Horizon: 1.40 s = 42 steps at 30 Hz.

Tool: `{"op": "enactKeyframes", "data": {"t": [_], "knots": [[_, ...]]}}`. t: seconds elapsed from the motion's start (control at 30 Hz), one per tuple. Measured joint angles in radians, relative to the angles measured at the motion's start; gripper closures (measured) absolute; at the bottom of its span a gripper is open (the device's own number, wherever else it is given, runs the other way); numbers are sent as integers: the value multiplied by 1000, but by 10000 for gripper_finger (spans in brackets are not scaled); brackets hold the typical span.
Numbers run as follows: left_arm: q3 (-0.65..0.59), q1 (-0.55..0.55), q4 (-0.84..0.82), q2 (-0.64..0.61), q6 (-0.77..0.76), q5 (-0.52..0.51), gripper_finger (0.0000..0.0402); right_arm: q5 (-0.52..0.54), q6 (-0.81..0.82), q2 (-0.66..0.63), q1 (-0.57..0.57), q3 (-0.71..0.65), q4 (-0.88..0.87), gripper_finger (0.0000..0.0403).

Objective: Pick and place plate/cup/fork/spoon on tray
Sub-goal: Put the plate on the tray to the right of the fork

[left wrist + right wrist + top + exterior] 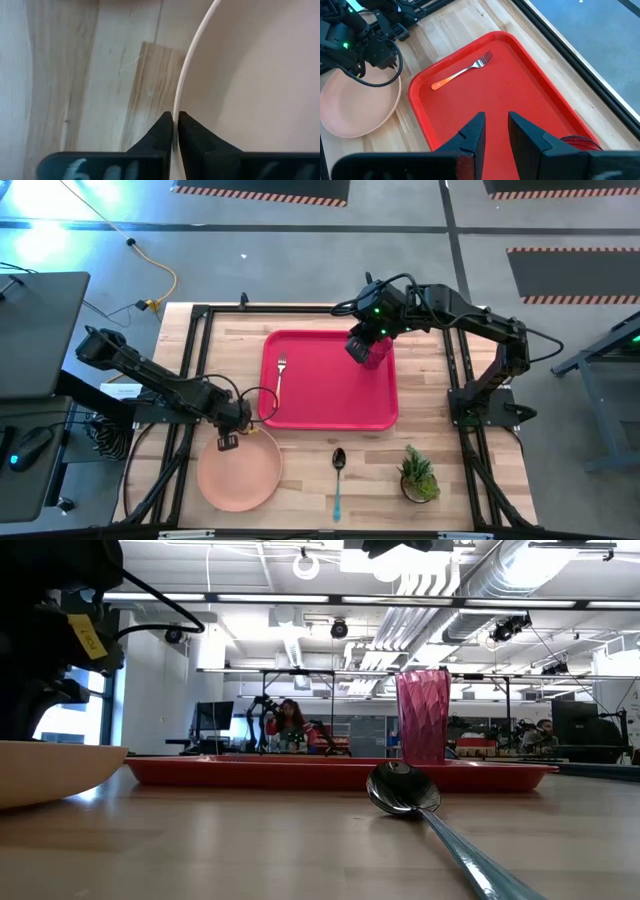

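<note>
the red tray (330, 405) is lying flat mid-worktop, carrying the orange-handled fork (281, 373) near its left side and the upright pink cup (423, 716) at its right. the peach plate (240, 475) and blue-handled spoon (338, 480) are lying beside the tray.

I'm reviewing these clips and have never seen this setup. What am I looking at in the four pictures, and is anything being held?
Two dark robot arms work at a wooden table. One picture looks straight down, one looks level across the tabletop, and two come from cameras on the arms' wrists.

The red tray holds the fork and the pink cup. Off the tray lie the peach plate, the blue-handled spoon and a small potted plant.

The left claw is pinched shut on the plate's rim. The right claw hangs above the tray beside the cup, fingers apart, holding nothing.
</note>
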Motion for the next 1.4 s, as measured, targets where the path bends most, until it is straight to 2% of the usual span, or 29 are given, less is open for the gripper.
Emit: {"op": "enactKeyframes", "data": {"t": [0.2, 0.37, 0.93, 1.1, 1.4], "knots": [[0, 0, 4, 0, -45, 11, 392, 0, -2, 0, 0, 0, 0, 327], [0, 0, 31, 0, -86, 75, 397, 0, -9, 0, 0, 0, 0, 327], [86, 18, 58, 1, -145, 55, 400, 0, -24, 0, 0, 0, 15, 327], [138, 70, 63, 1, -163, 49, 400, 0, -26, 0, 0, 0, 16, 327], [270, 261, 95, 0, -207, -85, 400, 3, -26, 0, 0, 0, 16, 327]]}}
